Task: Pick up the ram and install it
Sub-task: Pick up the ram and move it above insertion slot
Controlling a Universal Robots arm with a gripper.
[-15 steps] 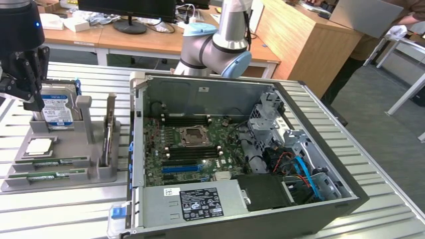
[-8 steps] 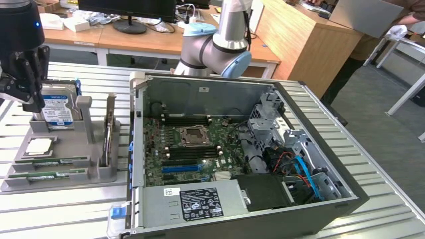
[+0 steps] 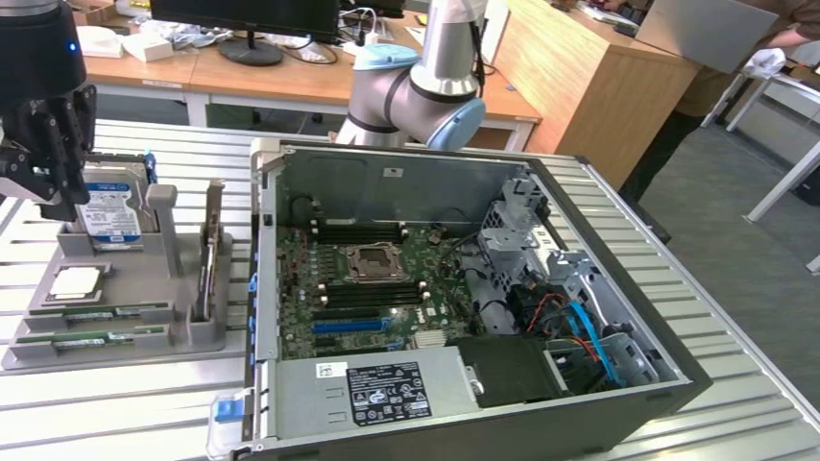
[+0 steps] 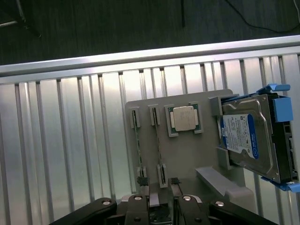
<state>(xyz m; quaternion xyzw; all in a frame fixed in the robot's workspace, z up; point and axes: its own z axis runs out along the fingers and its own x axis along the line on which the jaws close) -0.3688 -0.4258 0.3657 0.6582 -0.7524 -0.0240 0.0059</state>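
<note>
end effector: apparently open, empty | ram sticks: 2, tray | hard drive: 1

Grey tray sits on the slatted metal table, close to the table's edge, with dark floor beyond. In the tray: two ram sticks seen edge-on in parallel slots, a square CPU in its recess just beside them, and on the CPU's far side a hard drive standing on edge in a blue bracket — label turned toward the CPU. The gripper — black linkage, silver pins — hangs over the tray end by the ram slots' clips.
</note>
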